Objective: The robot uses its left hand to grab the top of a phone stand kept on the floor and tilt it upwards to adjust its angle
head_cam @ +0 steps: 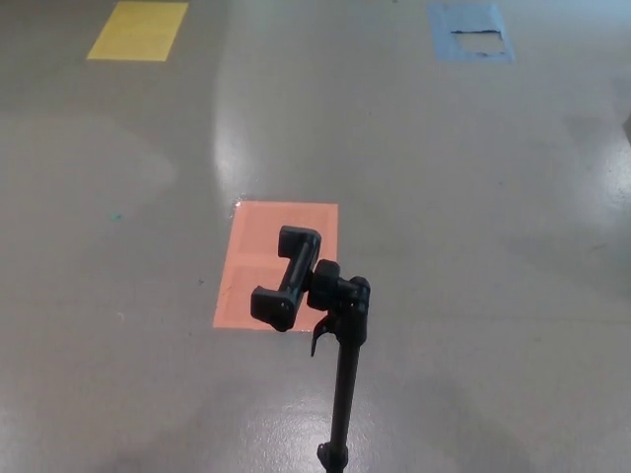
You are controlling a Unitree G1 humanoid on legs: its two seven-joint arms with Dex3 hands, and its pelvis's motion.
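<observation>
A black phone stand (pixel 340 384) rises from the floor at the lower middle of the head view. Its thin pole (pixel 344 399) runs up from the bottom edge to a black joint with knobs (pixel 343 296). On top sits the empty phone clamp (pixel 287 277), a bracket with two hooked ends, tilted and facing up and to the left. No phone is in it. Neither of my hands shows in the picture, and the foot of the stand is cut off by the bottom edge.
An orange rectangle (pixel 264 246) is marked on the grey floor behind the clamp. A yellow rectangle (pixel 138 30) lies at the far left and a worn blue one (pixel 471 34) at the far right.
</observation>
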